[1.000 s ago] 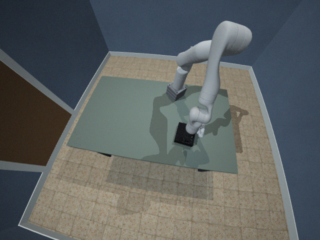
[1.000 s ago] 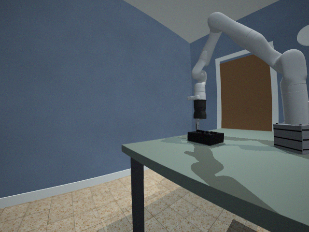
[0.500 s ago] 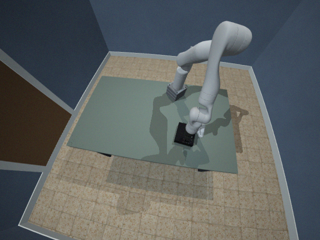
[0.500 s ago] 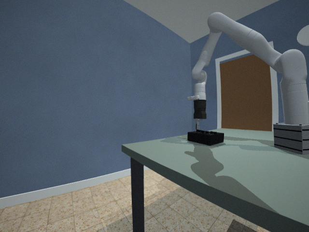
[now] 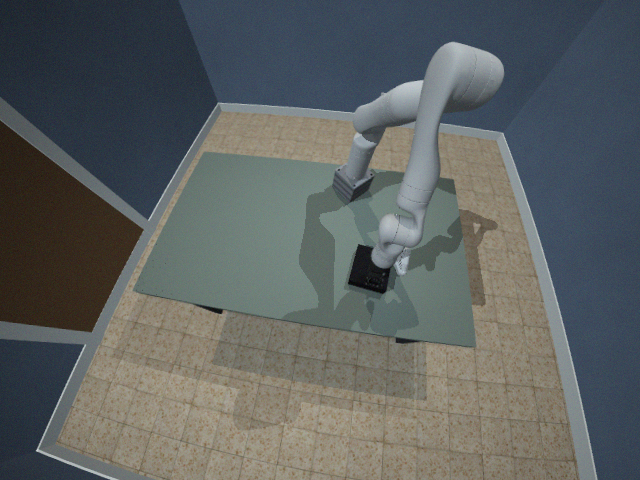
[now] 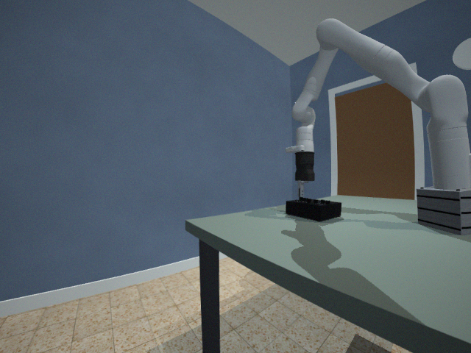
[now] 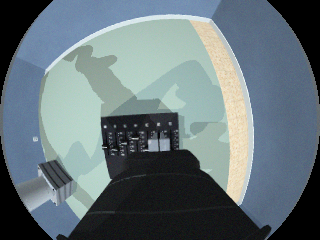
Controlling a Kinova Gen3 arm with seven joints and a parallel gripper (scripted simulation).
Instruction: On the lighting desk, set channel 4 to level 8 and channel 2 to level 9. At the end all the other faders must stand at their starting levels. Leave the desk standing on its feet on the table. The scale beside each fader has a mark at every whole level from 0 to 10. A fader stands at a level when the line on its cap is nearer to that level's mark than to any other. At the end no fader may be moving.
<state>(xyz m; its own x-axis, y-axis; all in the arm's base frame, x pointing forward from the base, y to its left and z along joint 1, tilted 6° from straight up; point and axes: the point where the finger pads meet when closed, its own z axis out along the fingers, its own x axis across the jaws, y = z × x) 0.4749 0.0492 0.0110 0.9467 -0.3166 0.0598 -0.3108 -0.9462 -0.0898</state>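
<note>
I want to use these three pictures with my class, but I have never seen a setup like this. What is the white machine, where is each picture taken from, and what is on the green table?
The white machine is a robot arm with several joints, bolted to a grey pedestal on the green table. At its tip is a black gripper whose two jaws are shut together, holding nothing.

The first picture looks down from above the room. The second is taken from the side, near the table's corner. The round third picture comes from a camera on the arm's wrist, looking down past the gripper's dark body.

On the table is a small black box, the lighting desk. The wrist view shows its row of sliding faders. The closed gripper points straight down at the desk's top; the faders' levels are too small to read.
</note>
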